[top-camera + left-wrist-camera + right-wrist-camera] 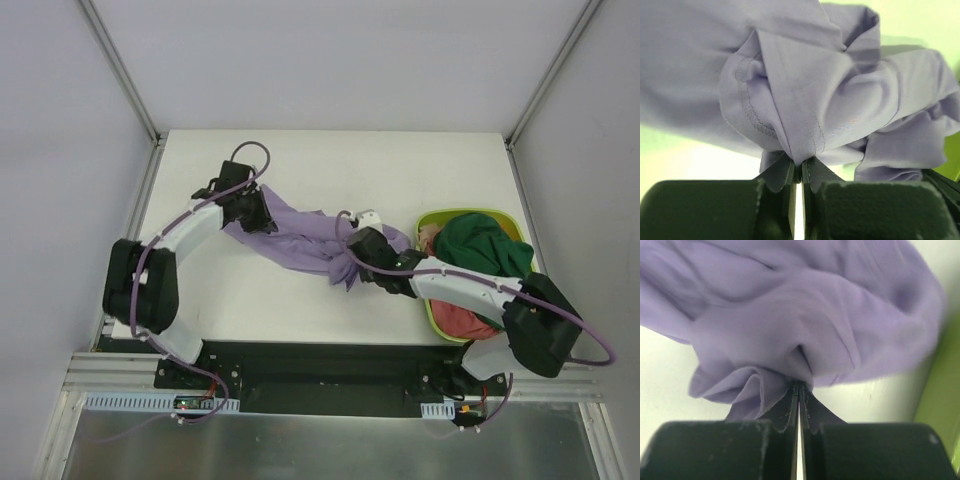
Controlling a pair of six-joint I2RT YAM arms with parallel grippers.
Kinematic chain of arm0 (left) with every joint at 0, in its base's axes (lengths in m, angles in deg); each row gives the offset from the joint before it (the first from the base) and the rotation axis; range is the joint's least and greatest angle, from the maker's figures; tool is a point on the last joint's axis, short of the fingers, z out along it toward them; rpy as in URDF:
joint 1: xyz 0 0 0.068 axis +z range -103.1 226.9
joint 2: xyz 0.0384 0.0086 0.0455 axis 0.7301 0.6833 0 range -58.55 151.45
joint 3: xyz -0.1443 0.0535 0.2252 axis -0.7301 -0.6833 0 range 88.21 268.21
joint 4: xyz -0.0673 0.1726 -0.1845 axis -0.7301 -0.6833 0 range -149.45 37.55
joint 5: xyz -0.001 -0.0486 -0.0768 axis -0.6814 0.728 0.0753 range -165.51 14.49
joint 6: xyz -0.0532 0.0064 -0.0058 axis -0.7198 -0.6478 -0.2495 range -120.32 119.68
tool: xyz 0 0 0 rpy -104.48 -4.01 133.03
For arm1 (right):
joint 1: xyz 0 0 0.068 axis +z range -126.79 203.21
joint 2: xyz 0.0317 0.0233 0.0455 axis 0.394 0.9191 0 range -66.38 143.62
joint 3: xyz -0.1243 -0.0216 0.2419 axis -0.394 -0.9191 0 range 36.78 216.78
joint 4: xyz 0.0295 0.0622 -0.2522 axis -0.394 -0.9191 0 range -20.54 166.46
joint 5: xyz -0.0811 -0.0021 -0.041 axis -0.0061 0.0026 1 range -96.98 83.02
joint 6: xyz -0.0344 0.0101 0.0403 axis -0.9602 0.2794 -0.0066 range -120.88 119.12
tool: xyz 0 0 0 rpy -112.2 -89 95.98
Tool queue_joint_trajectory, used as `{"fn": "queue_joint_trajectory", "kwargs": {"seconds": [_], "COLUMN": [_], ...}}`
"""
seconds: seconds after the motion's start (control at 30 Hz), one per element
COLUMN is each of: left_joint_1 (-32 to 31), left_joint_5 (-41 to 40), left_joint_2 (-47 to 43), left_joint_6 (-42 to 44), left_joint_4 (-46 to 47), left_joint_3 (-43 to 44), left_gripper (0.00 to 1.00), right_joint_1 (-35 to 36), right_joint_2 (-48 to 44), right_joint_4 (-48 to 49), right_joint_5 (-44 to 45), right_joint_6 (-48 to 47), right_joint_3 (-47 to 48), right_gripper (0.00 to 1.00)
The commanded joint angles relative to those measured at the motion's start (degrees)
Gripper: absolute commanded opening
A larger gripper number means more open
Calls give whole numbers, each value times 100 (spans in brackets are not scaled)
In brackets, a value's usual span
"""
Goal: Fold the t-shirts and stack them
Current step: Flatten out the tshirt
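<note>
The lavender t-shirt (pixel 300 238) hangs bunched between both grippers over the middle of the table. My left gripper (pixel 262 212) is shut on its left end; the left wrist view shows the jaws (pixel 801 164) pinching a hemmed fold of the lavender cloth (pixel 805 90). My right gripper (pixel 352 248) is shut on its right end; the right wrist view shows the jaws (pixel 799 386) closed on gathered lavender cloth (pixel 805 320). A dark green t-shirt (pixel 485 247) and a red-pink t-shirt (pixel 462 317) lie crumpled in the basket.
The lime-green basket (pixel 437 218) stands at the table's right side, partly under my right arm; its rim also shows in the right wrist view (pixel 940 400). The white table (pixel 330 165) stretches behind the shirt. Metal frame posts rise at the back corners.
</note>
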Motion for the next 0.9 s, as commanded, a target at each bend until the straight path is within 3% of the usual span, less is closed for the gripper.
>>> {"fn": "queue_joint_trajectory", "kwargs": {"seconds": [0.0, 0.2, 0.4, 0.43, 0.53, 0.7, 0.87], "left_joint_1": [433, 979, 979, 979, 979, 979, 979], "left_joint_5": [-765, -1317, -1934, -1935, -1856, -1541, -1495], "left_joint_2": [-1315, -3098, -4436, -4568, -4762, -4727, -4692], "left_joint_6": [-357, -648, -622, -613, -622, -657, -718], "left_joint_4": [-26, -96, -333, -386, -439, -492, -501], "left_joint_3": [-576, -1280, -1439, -1447, -1491, -1605, -1720], "left_gripper": [0, 0, 0, 0, 0, 0, 0], "right_joint_1": [26, 26, 44, 61, 70, 79, 79], "right_joint_2": [-720, -1801, -1803, -1759, -1653, -1916, -1953], "right_joint_4": [-558, -410, -181, -216, -426, -857, -489], "right_joint_5": [414, -121, -535, -509, -500, -334, -307], "right_joint_6": [875, 982, 894, 885, 833, 955, 921], "right_joint_3": [-750, -1656, -1842, -1781, -1474, -1131, -990], "right_gripper": [1, 1, 1, 7, 42, 62, 88]}}
